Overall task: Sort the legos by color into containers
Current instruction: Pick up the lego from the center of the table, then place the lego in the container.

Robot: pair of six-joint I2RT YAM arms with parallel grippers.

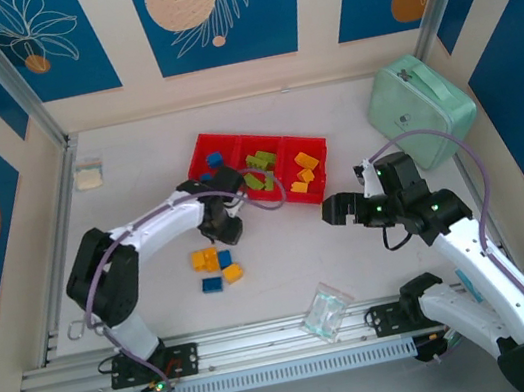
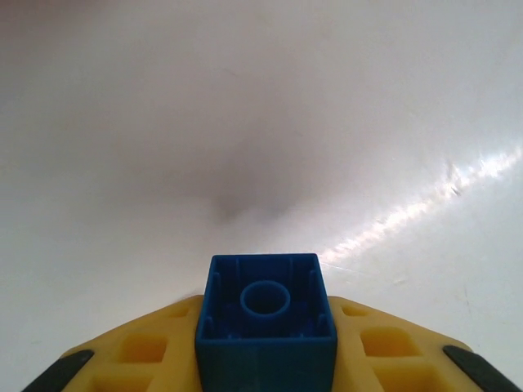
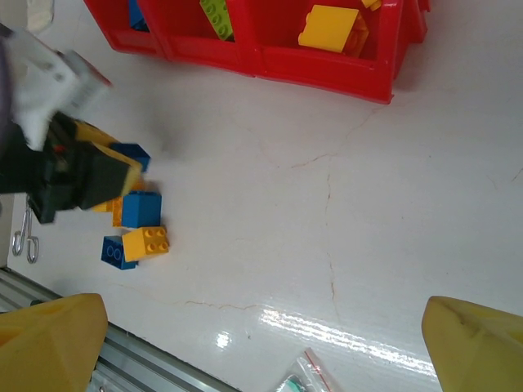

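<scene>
Left wrist view, item one: blue brick, square, hollow underside with its centre tube facing the lens, clamped between the yellow fingers of the left tool, over bare white tabletop. Top external view, item two: red tray, three compartments side by side, with a blue piece in the left one, lime green pieces in the middle one, and yellow-orange pieces in the right one. The left tool sits just beside the tray's near left corner. Item three: loose bricks, a small yellow-orange and blue cluster on the tabletop, near the left tool and apart from the tray. Item four: right tool, jaws spread wide and holding nothing, near the tray's right end. Also present: clear bag at the near edge and mint-green case at the far right. Handling estimate: the bricks look light, rigid and glossy, so probably a little slippery and unlikely to be damaged by a drop. The flat opposite side walls seem the best place to grip, squarely and low, rather than on the studs or corners. The held brick appears destined for the left compartment.
</scene>
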